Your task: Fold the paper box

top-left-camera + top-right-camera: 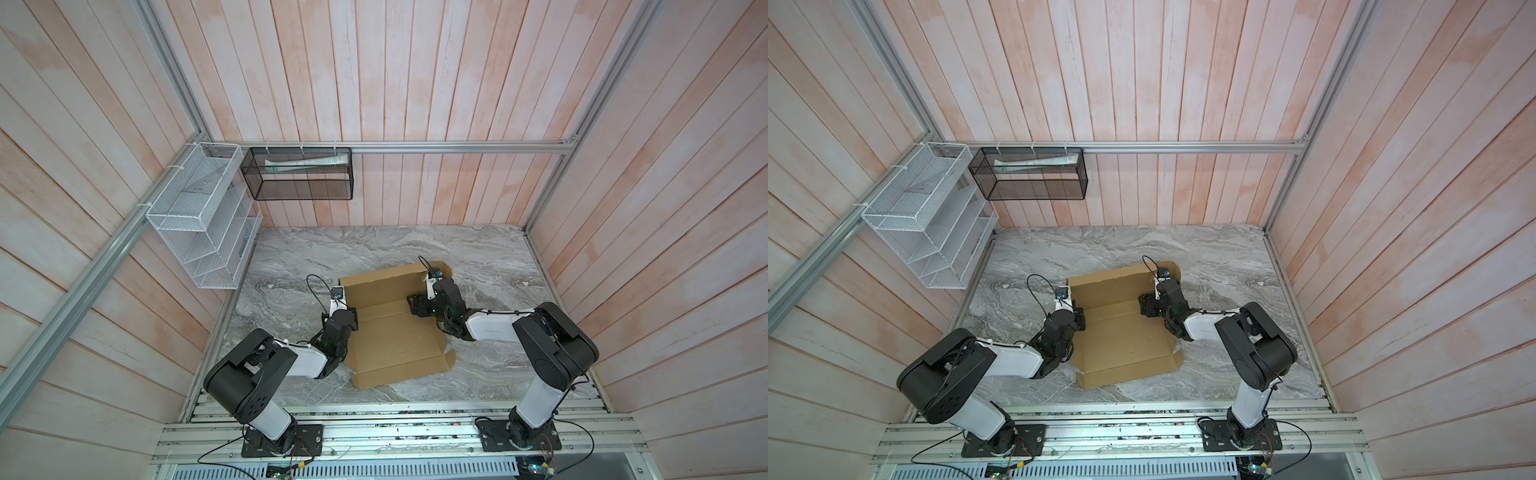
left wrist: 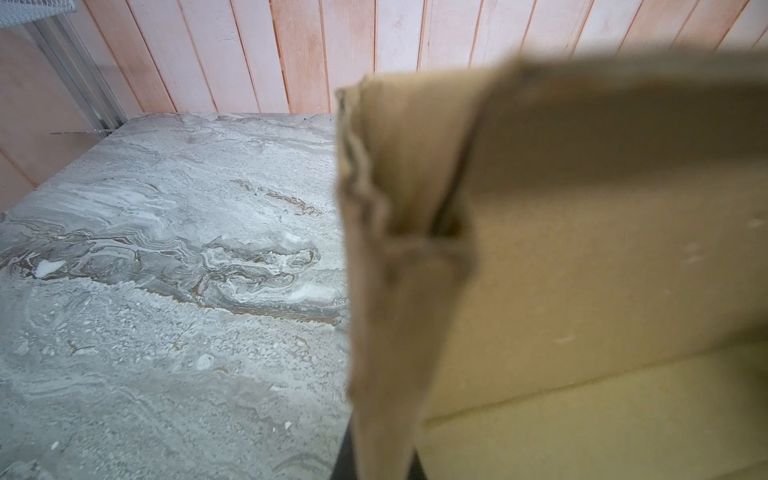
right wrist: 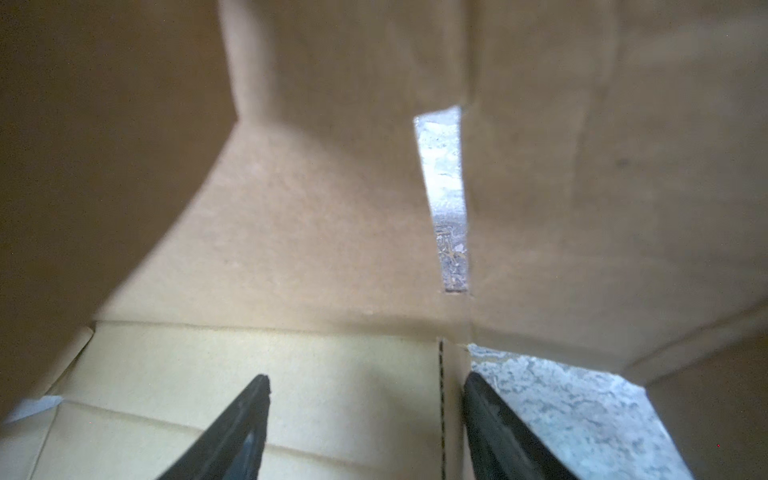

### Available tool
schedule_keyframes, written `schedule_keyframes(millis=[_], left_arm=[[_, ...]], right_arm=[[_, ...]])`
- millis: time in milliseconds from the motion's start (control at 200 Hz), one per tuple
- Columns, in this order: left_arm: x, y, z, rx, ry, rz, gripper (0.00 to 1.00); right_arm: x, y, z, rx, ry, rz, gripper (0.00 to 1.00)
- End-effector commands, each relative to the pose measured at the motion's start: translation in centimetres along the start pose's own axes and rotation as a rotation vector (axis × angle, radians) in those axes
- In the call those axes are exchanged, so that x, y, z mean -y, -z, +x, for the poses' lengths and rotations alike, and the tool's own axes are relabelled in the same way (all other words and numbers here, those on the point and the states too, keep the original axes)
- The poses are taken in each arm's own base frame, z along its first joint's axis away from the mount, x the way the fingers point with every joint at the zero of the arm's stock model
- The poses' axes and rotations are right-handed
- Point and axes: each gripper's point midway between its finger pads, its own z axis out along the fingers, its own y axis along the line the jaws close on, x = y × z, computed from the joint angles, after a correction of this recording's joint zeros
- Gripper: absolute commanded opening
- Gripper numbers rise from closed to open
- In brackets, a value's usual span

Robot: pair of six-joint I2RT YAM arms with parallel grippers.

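Tan paper box (image 1: 395, 336) (wall up): left fingers (image 2: 341, 465) seemingly pinch it; right fingers (image 3: 245, 428) apart.

I can see only the dark fingertips of the left gripper (image 1: 352, 319) in its wrist view: a blurred flap of the tan corrugated cardboard box (image 2: 399, 291) covers the rest. Right gripper (image 3: 366, 376) fingers run off frame. White papers (image 1: 307, 163) in black wire-mesh basket (image 1: 297, 192) unreadable.

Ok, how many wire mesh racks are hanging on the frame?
2: a white mesh rack tied to the left rail, and a black mesh basket beside it on the back rail. None looks hidden.
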Motion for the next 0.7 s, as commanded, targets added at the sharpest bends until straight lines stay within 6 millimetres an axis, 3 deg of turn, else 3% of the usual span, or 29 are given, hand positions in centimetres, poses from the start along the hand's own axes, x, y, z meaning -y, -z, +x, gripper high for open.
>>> schedule_keyframes(millis=[0,690], left_arm=[[0.0,0.3,-0.7,0.025,0.028,0.008,0.00],[0.0,0.2,-0.6,0.023,0.025,0.007,0.00]], right_arm=[[-0.6,0.3,-0.9,0.005,0.043,0.009,0.74],[-1.9,0.3,-1.5,-0.014,0.145,0.059,0.73]])
